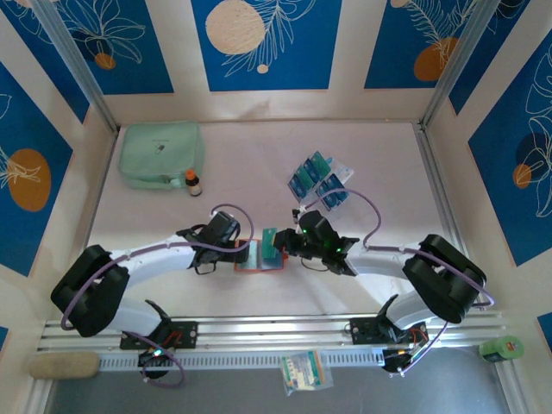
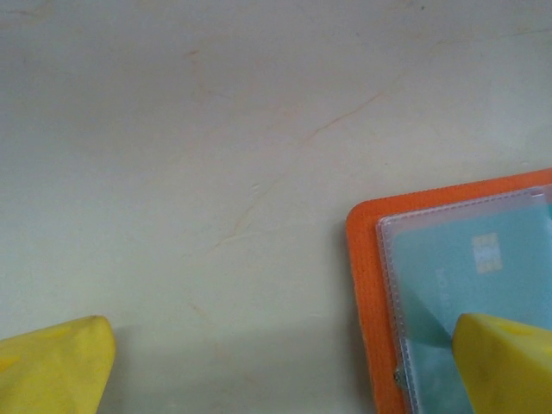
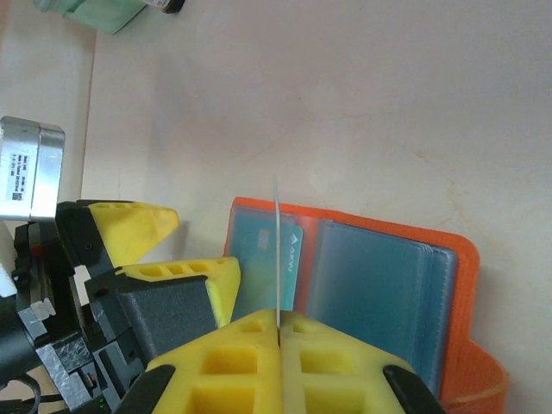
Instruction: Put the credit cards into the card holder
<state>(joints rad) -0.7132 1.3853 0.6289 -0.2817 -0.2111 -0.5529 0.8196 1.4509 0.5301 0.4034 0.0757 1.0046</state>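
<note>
card holder (image 2: 362, 285) orange | credit cards (image 2: 466, 267) teal/blue | pouch (image 1: 159, 153) mint grn | end effector fingers (image 2: 52, 366) yel

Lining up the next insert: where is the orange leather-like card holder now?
In the top view the open orange leather-like card holder lies mid-table, between the left gripper and the right gripper, which pinches a thin card over it.

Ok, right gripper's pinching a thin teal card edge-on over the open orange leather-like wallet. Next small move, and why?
Probably lower the right gripper slightly, easing the thin teal card toward a clear pocket of the orange leather-like wallet. The card stands edge-on over the open pages, and a finger of the open left gripper seems to steady the wallet's corner.
</note>
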